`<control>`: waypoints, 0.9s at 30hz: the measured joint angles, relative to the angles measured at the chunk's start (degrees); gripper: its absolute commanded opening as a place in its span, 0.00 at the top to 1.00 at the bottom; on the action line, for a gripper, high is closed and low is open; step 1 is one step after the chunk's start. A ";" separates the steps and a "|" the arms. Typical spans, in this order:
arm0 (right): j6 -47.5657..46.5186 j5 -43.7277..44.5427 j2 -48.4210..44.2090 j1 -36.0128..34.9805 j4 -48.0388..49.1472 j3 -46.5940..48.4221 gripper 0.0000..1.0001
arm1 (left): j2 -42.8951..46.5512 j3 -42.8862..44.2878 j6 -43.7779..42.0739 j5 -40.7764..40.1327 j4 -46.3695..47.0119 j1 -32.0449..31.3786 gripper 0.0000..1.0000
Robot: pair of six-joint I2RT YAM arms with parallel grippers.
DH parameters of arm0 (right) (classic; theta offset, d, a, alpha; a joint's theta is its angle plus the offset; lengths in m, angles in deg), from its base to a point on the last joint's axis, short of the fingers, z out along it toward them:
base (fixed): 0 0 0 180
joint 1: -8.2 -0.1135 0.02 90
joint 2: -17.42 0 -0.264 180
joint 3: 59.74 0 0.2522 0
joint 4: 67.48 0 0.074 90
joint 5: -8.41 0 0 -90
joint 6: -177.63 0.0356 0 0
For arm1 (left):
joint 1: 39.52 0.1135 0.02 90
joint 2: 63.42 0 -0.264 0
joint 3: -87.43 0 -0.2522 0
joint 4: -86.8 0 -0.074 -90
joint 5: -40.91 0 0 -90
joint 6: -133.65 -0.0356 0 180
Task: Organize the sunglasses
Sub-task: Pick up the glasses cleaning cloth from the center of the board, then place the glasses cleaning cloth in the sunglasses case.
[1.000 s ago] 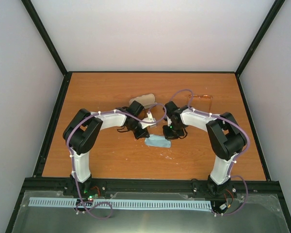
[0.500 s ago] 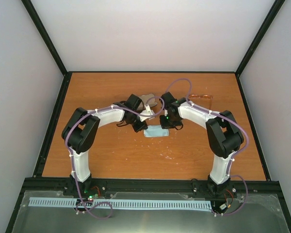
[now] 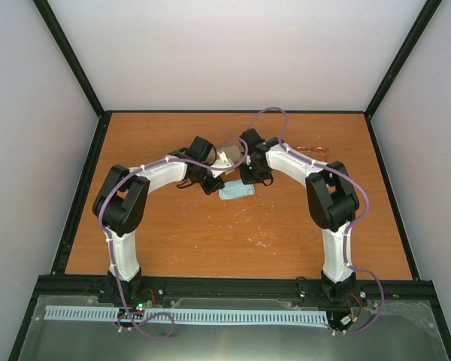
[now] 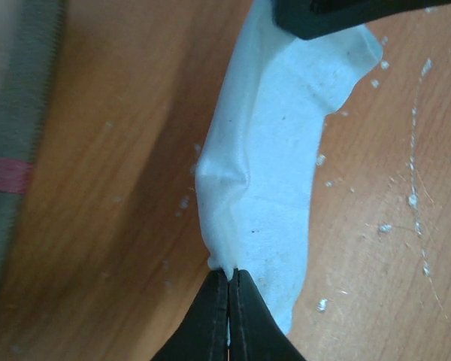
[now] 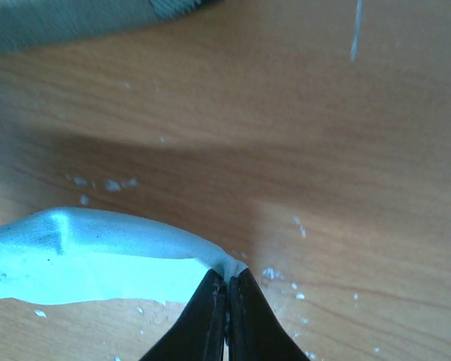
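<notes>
1. Seen at the far right of the orange wooden surface (image 3: 173,241): thin-framed sunglasses with orange-tinted lenses (image 3: 316,150), well apart from the left claw (image 4: 229,277) and the right claw (image 5: 227,284).
2. Left claw: pressed together on an edge of the light blue square cloth (image 4: 270,188).
3. Right claw: pinching another edge of the same cloth.
4. Partly covered by the right arm (image 3: 293,162): the sunglasses' near side.
5. Mostly hidden between the wrists: brown oval case with grey stripes (image 3: 229,156).

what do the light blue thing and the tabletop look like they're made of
The cloth is probably thin, soft, matte fabric: it puckers and folds where the left gripper and right gripper pinch its edges. The table looks like wood or wood-look laminate. It is orange-brown with grain lines and a slight sheen, but I can't tell which of the two.
</notes>
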 measured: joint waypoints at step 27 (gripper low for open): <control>-6.51 0.07 13.62 1.97 -8.70 27.85 0.97 | -0.55 7.93 0.28 2.27 -0.42 8.26 1.00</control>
